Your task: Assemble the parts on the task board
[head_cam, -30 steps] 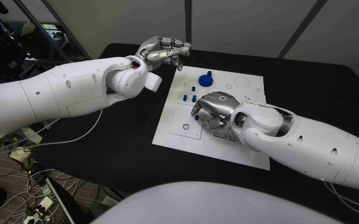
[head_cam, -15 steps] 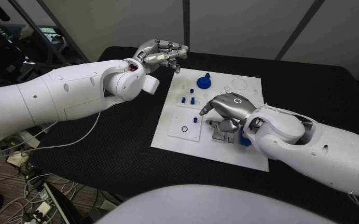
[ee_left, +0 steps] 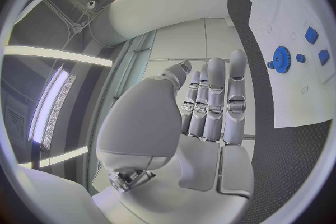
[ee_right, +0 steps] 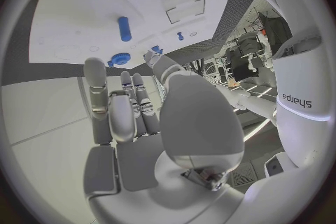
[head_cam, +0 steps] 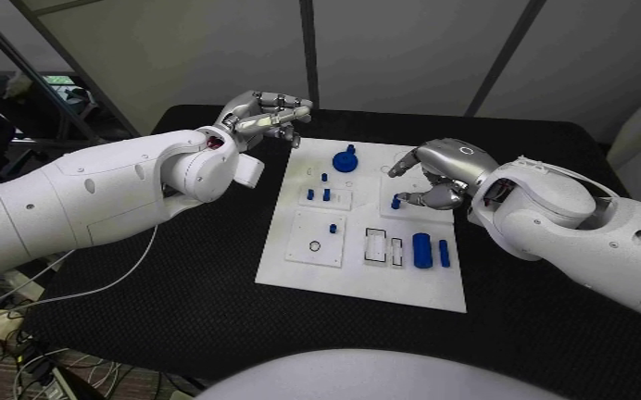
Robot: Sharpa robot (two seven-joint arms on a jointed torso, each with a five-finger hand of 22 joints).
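The white task board (head_cam: 301,270) lies in the middle of the black table. A blue gear (head_cam: 346,161) stands at its far side, with small blue pegs (head_cam: 325,193) just nearer. Two long blue parts (head_cam: 422,249) lie at its near right, beside two bare rectangular slots (head_cam: 375,245). My right hand (head_cam: 434,176) hovers over the board's far right part, fingers apart and holding nothing; a short blue peg (head_cam: 395,203) stands just beside its fingertips, untouched. The right wrist view shows that peg (ee_right: 125,28) apart from the fingers (ee_right: 94,67). My left hand (head_cam: 268,115) hangs off the board's far left corner, holding nothing.
A black ring (head_cam: 313,246) lies on the board's near left panel, with a lone small peg (head_cam: 333,228) behind it. Black table (head_cam: 160,261) surrounds the board on all sides. Grey wall panels stand behind the table.
My right hand has lifted off the near-right slots and moved to the board's far right, uncovering the two long blue parts. The camera has shifted; the left hand keeps its place.
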